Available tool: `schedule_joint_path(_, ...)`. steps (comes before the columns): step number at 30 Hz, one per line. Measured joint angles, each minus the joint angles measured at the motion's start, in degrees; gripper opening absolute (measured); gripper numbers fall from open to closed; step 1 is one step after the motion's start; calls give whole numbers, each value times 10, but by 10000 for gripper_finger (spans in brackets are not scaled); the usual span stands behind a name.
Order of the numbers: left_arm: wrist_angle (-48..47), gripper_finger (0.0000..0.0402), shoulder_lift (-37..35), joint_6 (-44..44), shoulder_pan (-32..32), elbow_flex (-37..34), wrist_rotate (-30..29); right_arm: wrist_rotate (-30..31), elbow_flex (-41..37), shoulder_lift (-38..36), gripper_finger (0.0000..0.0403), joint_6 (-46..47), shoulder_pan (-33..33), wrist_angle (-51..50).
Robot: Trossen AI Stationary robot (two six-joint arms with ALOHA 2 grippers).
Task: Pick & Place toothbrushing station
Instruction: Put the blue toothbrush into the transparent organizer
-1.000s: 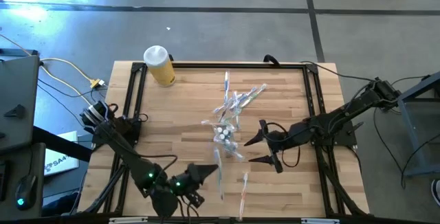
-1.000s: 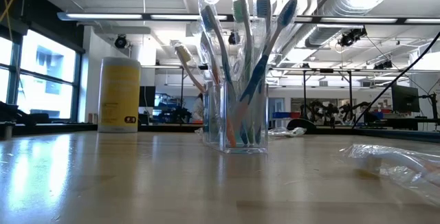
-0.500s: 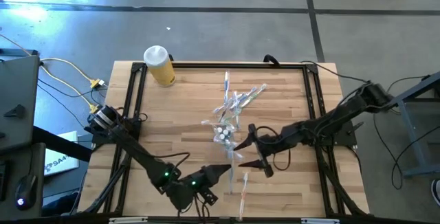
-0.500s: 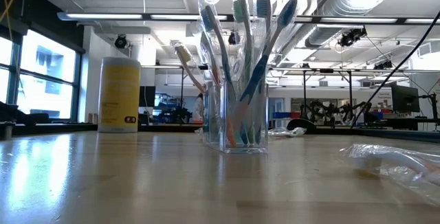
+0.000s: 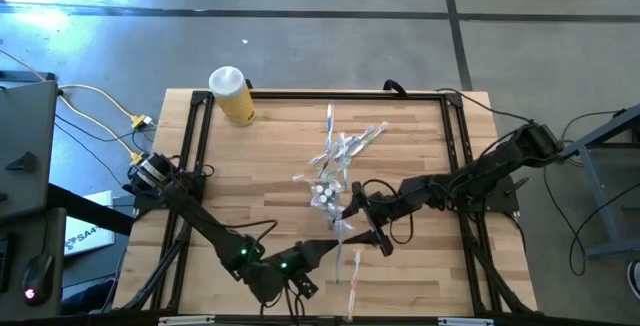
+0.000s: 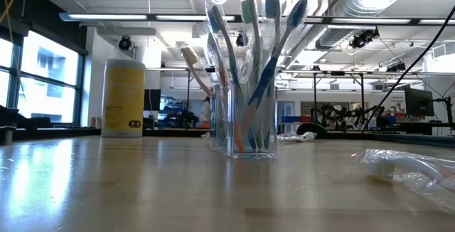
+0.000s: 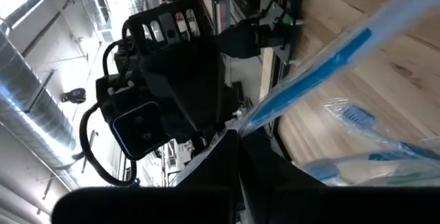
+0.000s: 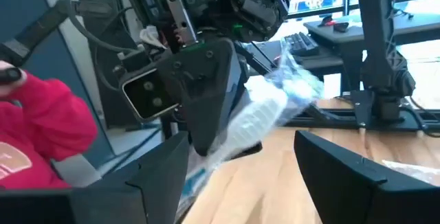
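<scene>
The clear cup [image 6: 252, 125] stands upright on its base near the table's middle [image 5: 325, 194], with several toothbrushes standing in it. My left gripper [image 5: 330, 247] is at the near middle of the table. It is shut on a blue toothbrush in a clear wrapper [image 7: 323, 73], which is held above the wood. My right gripper [image 5: 362, 224] faces it from the right and is open. In the right wrist view its two fingers stand on either side of the wrapped toothbrush [image 8: 268, 110] without touching it. My left gripper pinches the wrapped toothbrush between its two fingers partway along its length. The fingers lie level and come from the table's left. The toothbrush is lifted clear and lies crosswise to the fingertips, between the table's far and near sides.
A yellow bottle with a white cap [image 5: 232, 94] stands at the far left corner. Another wrapped toothbrush [image 5: 355, 278] lies near the front edge, and a crumpled clear wrapper [image 6: 412, 164] shows in the low view. A black frame [image 5: 300, 94] runs along the table's edges.
My left gripper has carried the wrapped toothbrush toward the table's right and a little lower, rolling slightly. My right gripper has come toward the table's left and down, so that its open fingers now stand around the toothbrush. The cup has not moved.
</scene>
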Motion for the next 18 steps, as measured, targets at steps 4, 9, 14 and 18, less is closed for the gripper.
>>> schedule_joint_path(4, -5, 0, 0, -6, 9, 0, 4, -6, 0, 0, 255, 9, -2, 0)
schedule_joint_path(9, -19, 0, 0, -20, 21, 0, 8, -7, 0, 0, 243, 7, -2, -2)
schedule_joint_path(14, -25, 0, 0, -25, 25, 0, 8, -7, 0, 0, 185, -25, -2, -3)
schedule_joint_path(18, -25, 0, 0, -29, 24, 0, 9, -7, 0, 0, 99, -46, -2, -6)
